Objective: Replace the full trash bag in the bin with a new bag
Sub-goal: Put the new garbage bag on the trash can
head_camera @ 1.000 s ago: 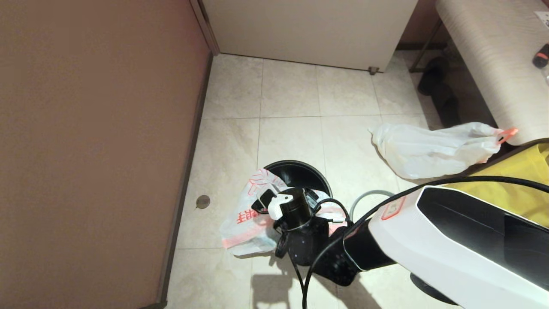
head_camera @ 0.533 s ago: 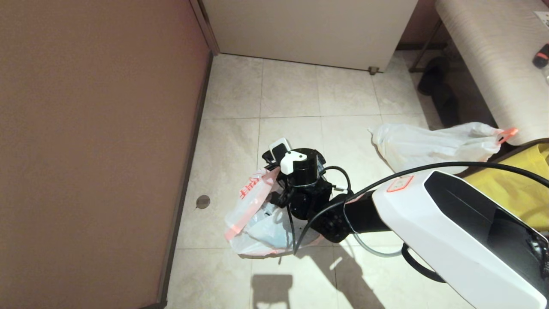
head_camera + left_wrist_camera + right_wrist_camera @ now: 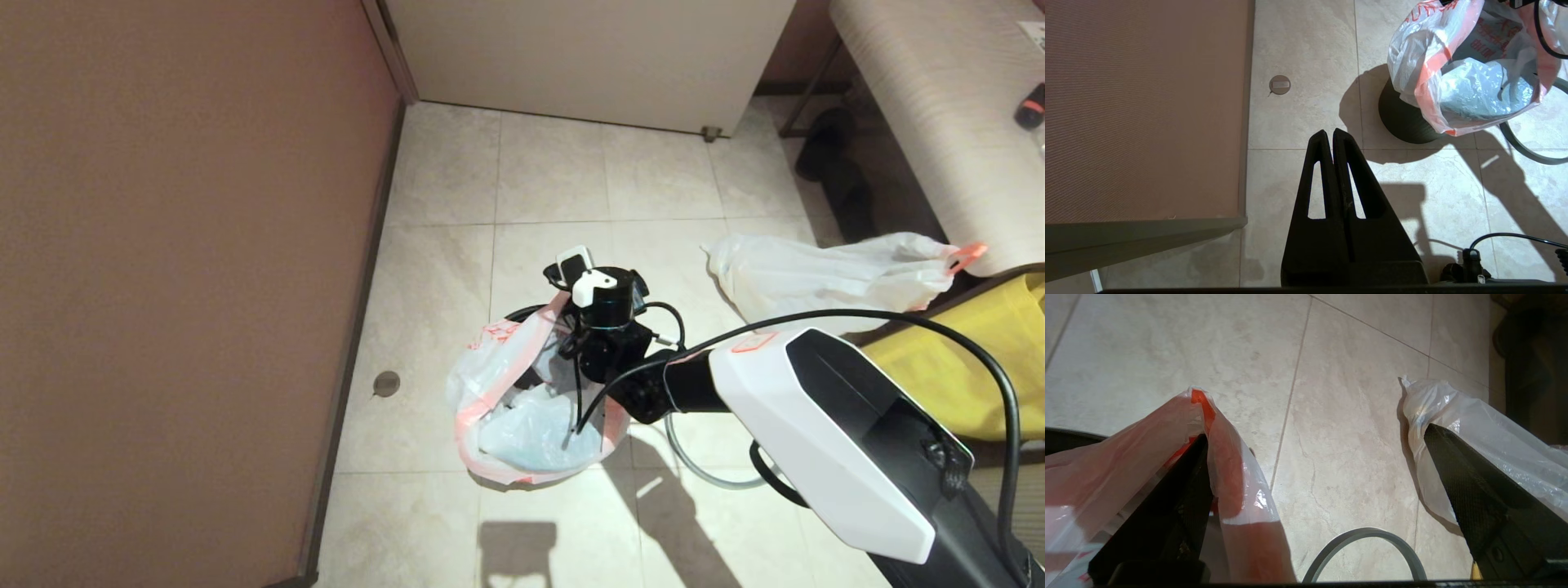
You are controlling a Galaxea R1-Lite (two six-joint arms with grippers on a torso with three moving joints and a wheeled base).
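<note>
The new bag (image 3: 522, 400) sat in the bin (image 3: 1400, 122), its mouth open upward and its orange-edged rim spilling over the near and left sides, while the far side of the bin's black lip (image 3: 522, 313) showed bare. One fold of that rim was draped over the outside of one finger (image 3: 1180, 490) of my right gripper (image 3: 592, 282), whose fingers were spread wide and clamped on nothing; the other finger pointed past the full bag. So the bag's edge lay hooked on that finger, and I judged the coming move to turn on carrying it outward over the far lip. The grey hoop (image 3: 702, 465) lay on the tiles just right of the bin, not yet fitted. The full bag (image 3: 824, 282) lay on the floor well to the right, its long axis running sideways. My left gripper (image 3: 1333, 136) hung parked, fingers closed together, clearly farther from the bin than the right.
</note>
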